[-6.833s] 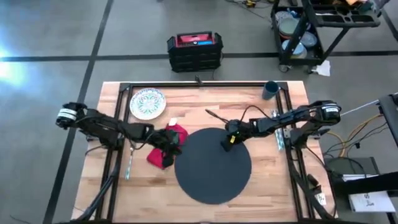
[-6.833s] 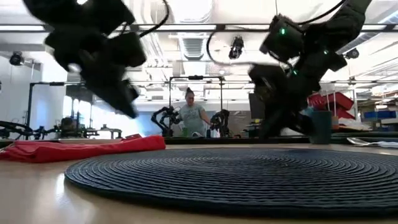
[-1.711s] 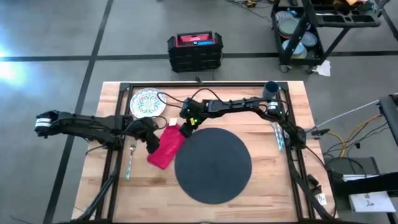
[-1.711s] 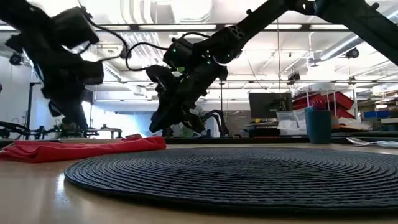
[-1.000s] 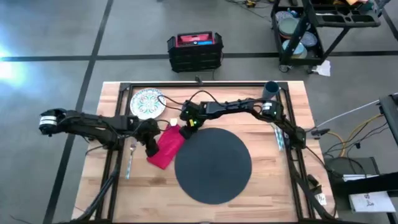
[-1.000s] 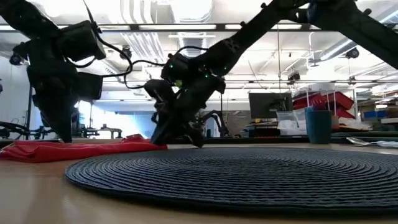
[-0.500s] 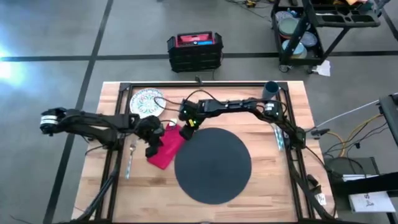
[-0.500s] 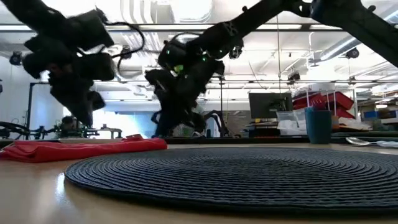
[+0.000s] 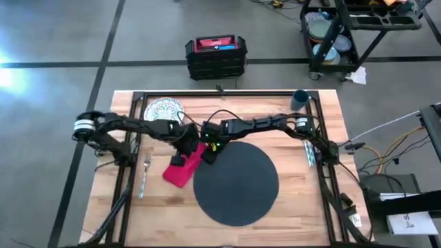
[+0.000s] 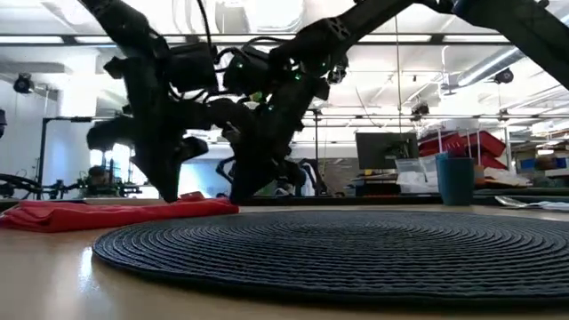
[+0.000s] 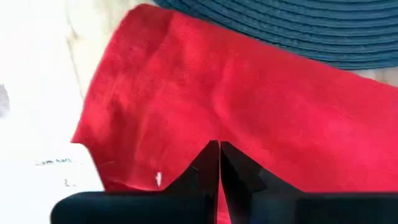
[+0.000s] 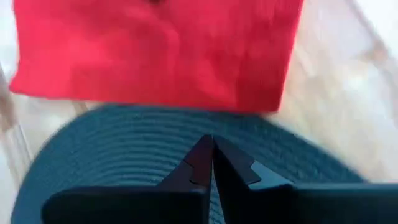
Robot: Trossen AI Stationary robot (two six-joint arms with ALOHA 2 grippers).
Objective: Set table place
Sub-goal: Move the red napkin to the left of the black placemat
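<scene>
My left gripper (image 11: 219,155), fingers pressed together, hovers over the red napkin (image 9: 182,167), which lies on the table (image 9: 289,207) touching the mat (image 9: 238,186). My right gripper (image 12: 210,152), also closed, hangs over the mat's edge beside the napkin.

A robotics lab or workshop. A plank surface (image 9: 275,220) framed in black rail stands on a grey concrete floor (image 9: 55,89) marked with dark lines. A wheeled cart (image 9: 358,27) and a black-and-red case (image 9: 216,56) stand nearby. Beyond are ceiling strip lights (image 10: 267,38), monitors (image 10: 385,149) and other robot arms (image 10: 18,185).
</scene>
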